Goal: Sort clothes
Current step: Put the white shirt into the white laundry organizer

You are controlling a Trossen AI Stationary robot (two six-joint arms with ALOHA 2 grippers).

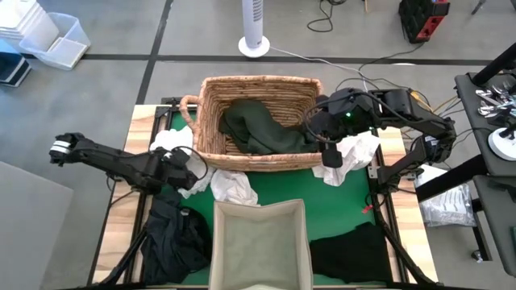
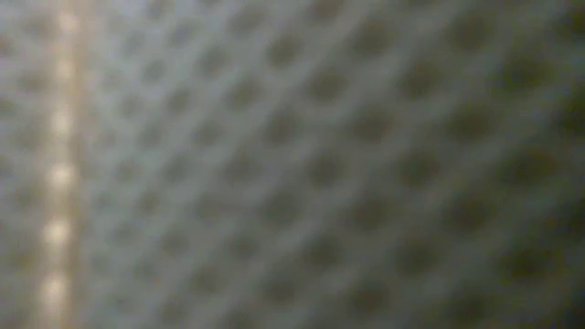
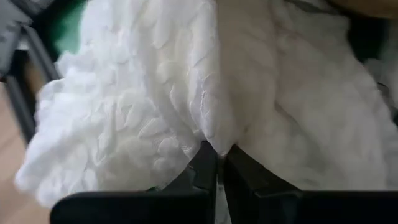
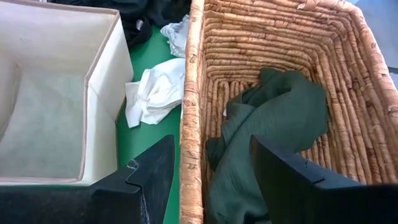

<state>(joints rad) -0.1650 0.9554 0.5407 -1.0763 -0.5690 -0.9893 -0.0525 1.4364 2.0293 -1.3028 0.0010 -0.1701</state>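
Though low view blurred: white garment (image 3: 186,93) in L jaws.

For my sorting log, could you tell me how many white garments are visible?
3: one at the left gripper, one between basket and box, one right of the basket. More may be hidden.

Both arms are dark, near-black, built of slim tubular links joined by bulkier rounded joint housings. The left arm (image 1: 105,157) carries a white band at its outer end joint. The right arm (image 1: 395,113) shows a small green indicator light on its wrist housing and thin black cables looped along its links. The right gripper (image 4: 211,177) has two broad, flat, matte black fingers (image 4: 146,174) with stepped, angular edges. The left gripper (image 3: 217,165) has narrow black fingers on a black crossbar.
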